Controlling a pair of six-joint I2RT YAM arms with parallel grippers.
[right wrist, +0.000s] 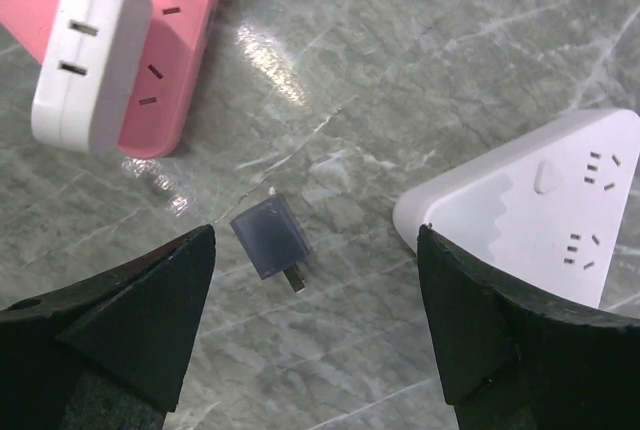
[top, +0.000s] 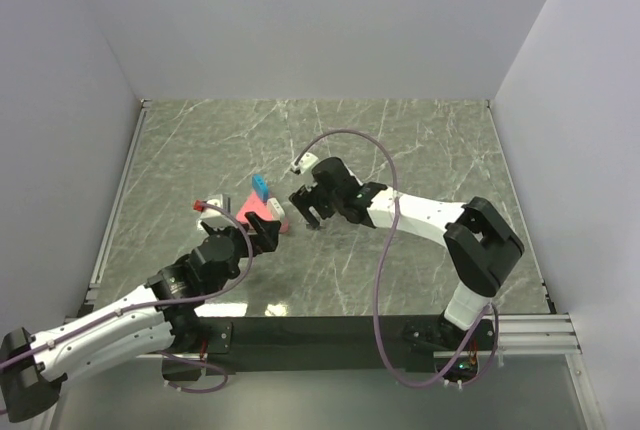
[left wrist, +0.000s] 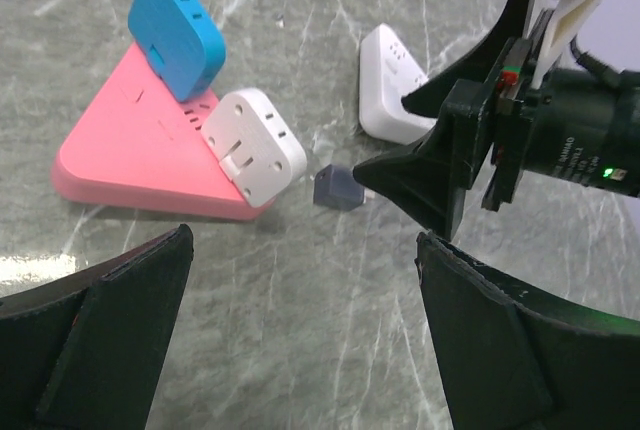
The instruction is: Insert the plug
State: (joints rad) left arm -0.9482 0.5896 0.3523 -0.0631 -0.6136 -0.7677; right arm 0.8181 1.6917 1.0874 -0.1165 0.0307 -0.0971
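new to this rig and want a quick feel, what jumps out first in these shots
The bright pink triangular power strip stands out first, left of centre on the table, with a blue adapter and a white adapter on it. Next comes the small dark plug lying loose between it and a white power strip, with the right fingers spread open above it.

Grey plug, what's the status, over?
Left fingers open, empty. Right fingers open, still above grey plug, not gripping. Plug loose on table between pink socket block and white socket block. Nothing in the way.
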